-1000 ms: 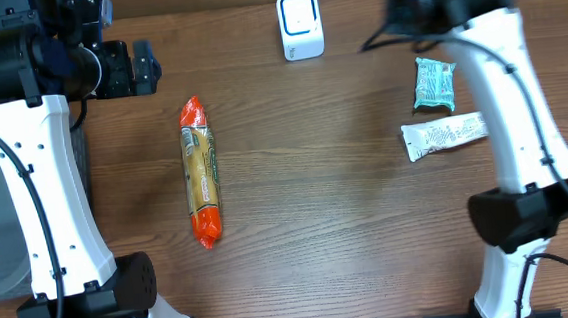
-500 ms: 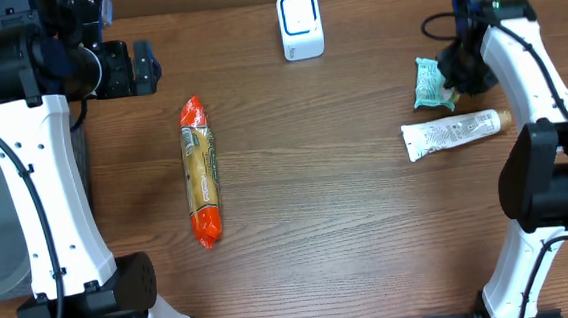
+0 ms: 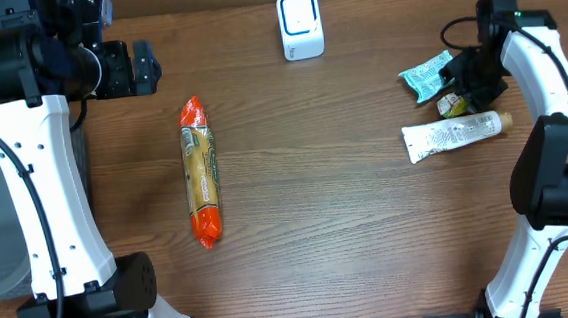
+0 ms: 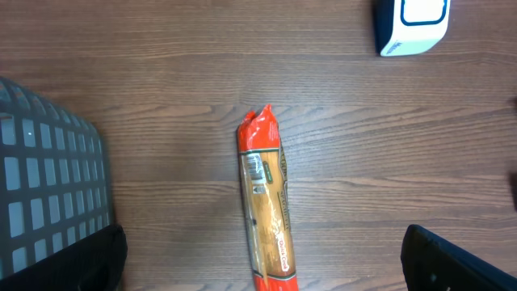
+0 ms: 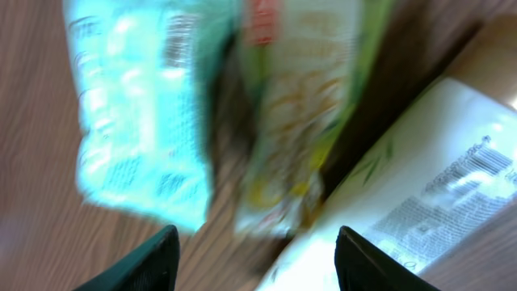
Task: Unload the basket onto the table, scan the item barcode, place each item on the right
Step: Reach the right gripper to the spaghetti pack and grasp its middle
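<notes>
My right claw [image 5: 257,263] hangs with fingers apart, holding nothing, over the teal packet [image 3: 425,75] and yellow-green packet [image 3: 451,104] crowded beside the white tube [image 3: 448,135] at far right. Closing here could pinch both packets or shove the tube. My left claw [image 3: 143,67] gapes wide, far left. Bare tabletop [image 3: 349,225] lies open leftward to the scanner [image 3: 301,24] at the far edge.

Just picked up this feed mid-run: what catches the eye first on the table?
The long orange-ended packet lying alone left of centre on the wooden table stands out, with the white scanner at the far edge. On the right, the right claw hangs open over a huddle of three: a teal packet, a green-yellow packet and a white tube.
</notes>
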